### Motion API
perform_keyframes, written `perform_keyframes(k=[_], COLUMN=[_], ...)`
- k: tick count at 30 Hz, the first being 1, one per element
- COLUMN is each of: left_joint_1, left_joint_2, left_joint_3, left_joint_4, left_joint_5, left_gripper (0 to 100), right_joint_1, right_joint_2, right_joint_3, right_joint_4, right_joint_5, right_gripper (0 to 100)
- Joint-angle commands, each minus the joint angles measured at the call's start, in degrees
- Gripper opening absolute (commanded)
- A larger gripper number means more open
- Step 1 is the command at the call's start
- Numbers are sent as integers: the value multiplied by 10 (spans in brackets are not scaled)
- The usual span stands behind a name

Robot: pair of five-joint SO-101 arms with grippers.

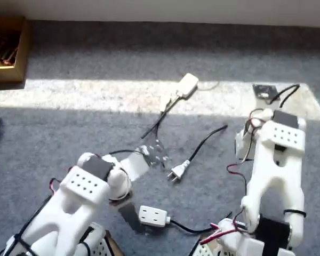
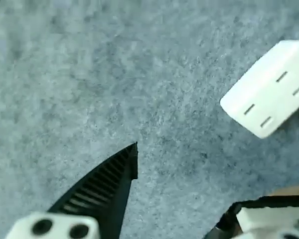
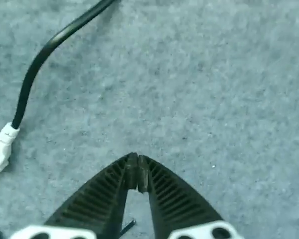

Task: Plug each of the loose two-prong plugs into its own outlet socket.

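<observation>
Surface: a grey, felt-like cover (image 1: 58,133) is spread over the whole work area, and a bright band of sunlight (image 1: 85,95) is laid across its far part.
Far edge: the cover is bounded by a pale strip (image 1: 165,9) along the back.
Left edge: a wooden box (image 1: 10,50) is set at the far left corner, well apart from the cords.
Open room: bare cover is seen between the two arms, around the loose plug, and across the far left.
Loose plug: a white two-prong plug (image 1: 176,173) is laid flat near the middle, prongs pointed toward the near left. Its black cord (image 1: 205,143) is run away to the far right. In the right wrist view its white body (image 3: 0,152) is seen at the end of the cord (image 3: 40,55).
Near outlet: a white outlet socket block (image 1: 152,216) is laid flat in front of the loose plug, apart from it, with a black lead run off toward the right arm's base. In the left wrist view the block (image 2: 269,94) is shown face up with two pairs of slots.
Far outlet: a second white block (image 1: 188,84) is laid in the sunlit band, with another white plug (image 1: 169,100) against its near end. Whether that plug is seated cannot be told.
Left gripper: the left gripper (image 2: 182,181) is held spread wide over bare cover, just beside the near outlet, with nothing between its fingers.
Right gripper: the right gripper (image 3: 138,174) is held with its black tips pressed together on nothing, over bare cover near the loose plug's cord.
</observation>
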Motion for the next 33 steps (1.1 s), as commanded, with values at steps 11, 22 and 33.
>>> perform_keyframes(k=[11,22,33], left_joint_1=[167,211,224], left_joint_2=[103,104,104], left_joint_3=[-156,-47,15], left_joint_4=[95,-114,-185], left_joint_5=[-154,-151,-76], left_gripper=[361,404,271], right_joint_1=[80,199,176], right_joint_2=[-602,-623,-623], right_joint_3=[500,554,560], right_joint_4=[-159,-189,-194], right_joint_5=[16,21,18], right_gripper=[245,255,255])
